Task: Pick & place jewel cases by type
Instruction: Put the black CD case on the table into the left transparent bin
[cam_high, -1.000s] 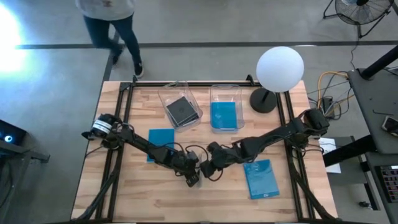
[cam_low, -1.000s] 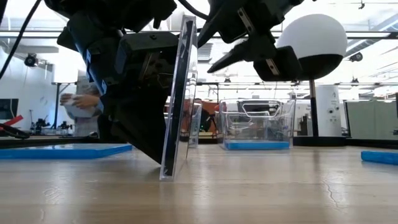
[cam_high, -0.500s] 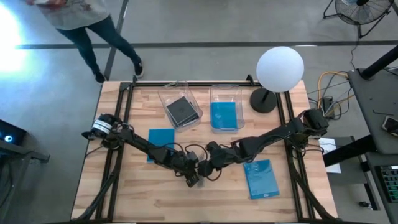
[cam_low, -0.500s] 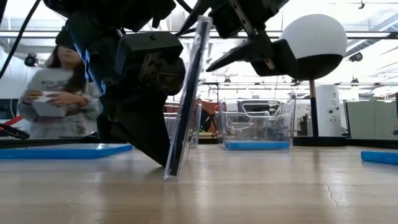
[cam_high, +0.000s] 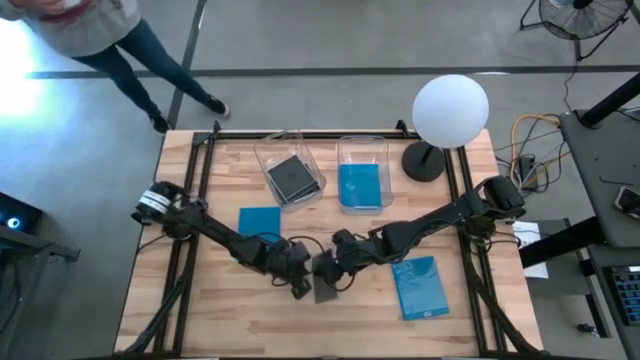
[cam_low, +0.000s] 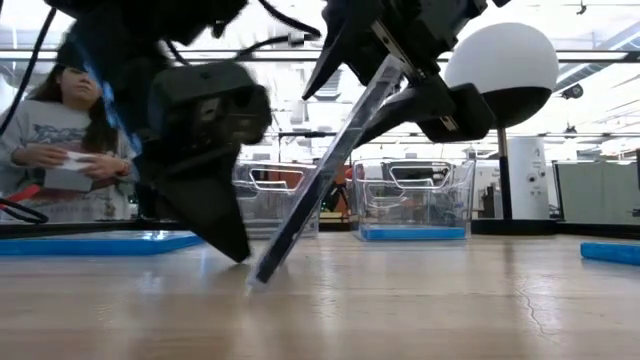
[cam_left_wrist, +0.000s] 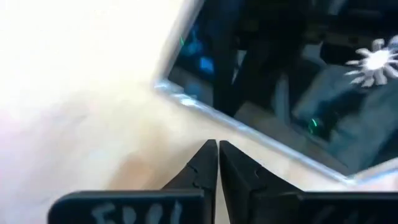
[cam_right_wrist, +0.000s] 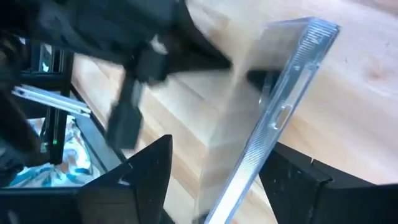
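Light wooden table (cam_high: 200, 320) with a black frame, standing on a grey floor. A person (cam_high: 100, 30) stands beyond the far left corner; in the low view the same person (cam_low: 55, 130) holds something pale in both hands. A lamp with a white globe (cam_high: 450, 108) sits at the far right of the table, and a fan (cam_high: 575, 20) stands on the floor beyond it.

Left to right on the table: a blue case (cam_high: 259, 221) lies flat at left of centre. Two clear bins stand side by side at the far middle. The left bin (cam_high: 272, 156) holds overlapping dark cases (cam_high: 291, 177); the right bin (cam_high: 362, 146) holds one blue case (cam_high: 359, 186). Another blue case (cam_high: 419, 287) lies flat near the right edge.

At near centre, a dark case in a clear shell (cam_low: 325, 178) stands tilted, its lower edge on the wood and its top leaning right. The left gripper (cam_low: 215, 215) is pressed shut, holding nothing, its tip at the table just left of this case. The right gripper (cam_right_wrist: 214, 165) has its jaws part open, one on each side of the case's upper edge; whether they touch it cannot be told.
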